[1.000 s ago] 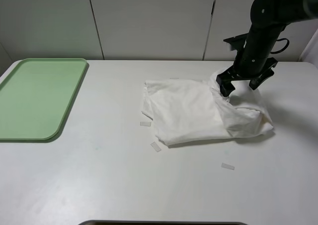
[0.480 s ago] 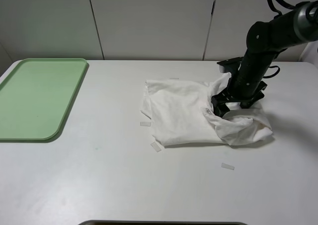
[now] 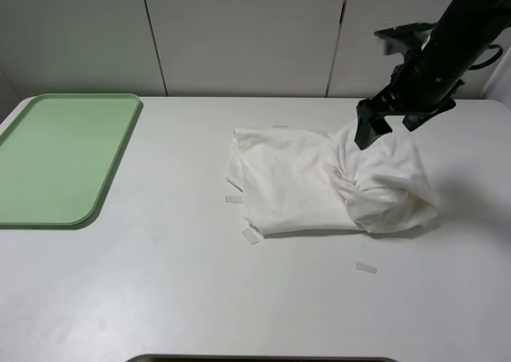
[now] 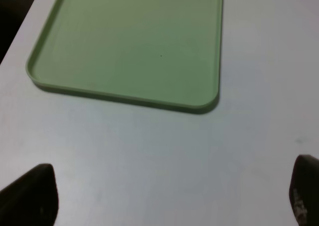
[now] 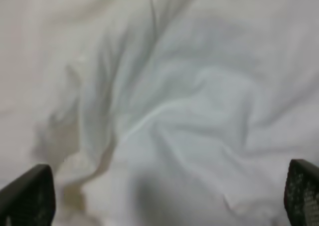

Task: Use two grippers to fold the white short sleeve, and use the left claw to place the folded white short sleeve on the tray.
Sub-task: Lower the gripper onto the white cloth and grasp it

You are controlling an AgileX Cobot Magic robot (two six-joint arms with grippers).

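Observation:
The white short sleeve lies partly folded at the table's middle right, its right end bunched into wrinkles. My right gripper hovers just above that bunched end's far edge, jaws wide open and holding nothing. The right wrist view is filled with crumpled white short sleeve cloth beneath the right gripper, whose two fingertips are spread apart. The pale green tray sits empty at the far left. In the left wrist view the left gripper is open over bare table near the tray. The left arm is outside the high view.
Small white tape strips lie on the table around the shirt: one at its left edge, one by its front left corner, one in front of it. White cabinet doors stand behind the table.
The right gripper dipped down onto the shirt's right end, then lifted up and back. That end of the shirt is now more bunched toward the middle.

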